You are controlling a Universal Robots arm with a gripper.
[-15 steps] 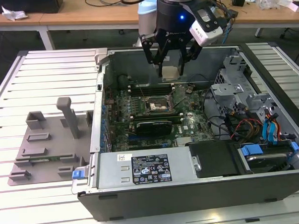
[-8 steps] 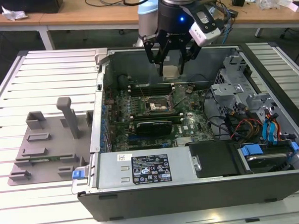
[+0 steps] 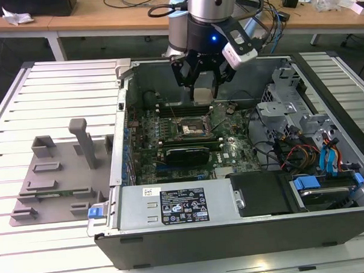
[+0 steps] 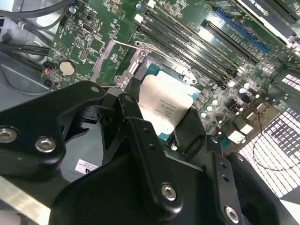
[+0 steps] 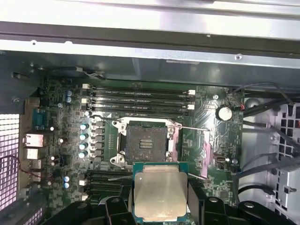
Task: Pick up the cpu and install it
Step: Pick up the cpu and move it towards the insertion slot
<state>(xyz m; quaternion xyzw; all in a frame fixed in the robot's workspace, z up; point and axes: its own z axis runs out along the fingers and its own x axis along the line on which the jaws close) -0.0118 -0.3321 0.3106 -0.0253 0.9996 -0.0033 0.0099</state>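
- Gripping the cpu (image 3: 202,95) by two opposite edges, the gripper (image 3: 203,88) hangs inside the open computer case (image 3: 118,163) in the exterior view. The chip is held clear of the motherboard (image 3: 231,152), over its far part. The socket (image 3: 191,129) lies just nearer than the chip and a little toward the exterior view's left. The grey fixture plate (image 3: 57,178) stands well apart, outside the case on the exterior view's left.
- In the second wrist view the black fingers (image 4: 140,136) are closed on the cpu (image 4: 165,108), its silvery top facing up, with the socket's metal frame (image 4: 140,56) just beyond it.
- In the first wrist view the cpu (image 5: 159,190) hovers near the bare socket (image 5: 144,145) but not over it. The contact field is exposed, and the load frame (image 5: 174,147) and its wire lever (image 5: 192,129) are swung aside.
- Risk, as I judge it: the chip is offset from the socket, so lowering it here would set it on the socket's edge.
- A tilted or rotated descent could crush the exposed contacts.
- The hold is only on thin edges, so a knock against the raised frame or lever could make the chip slip or drop onto the board.
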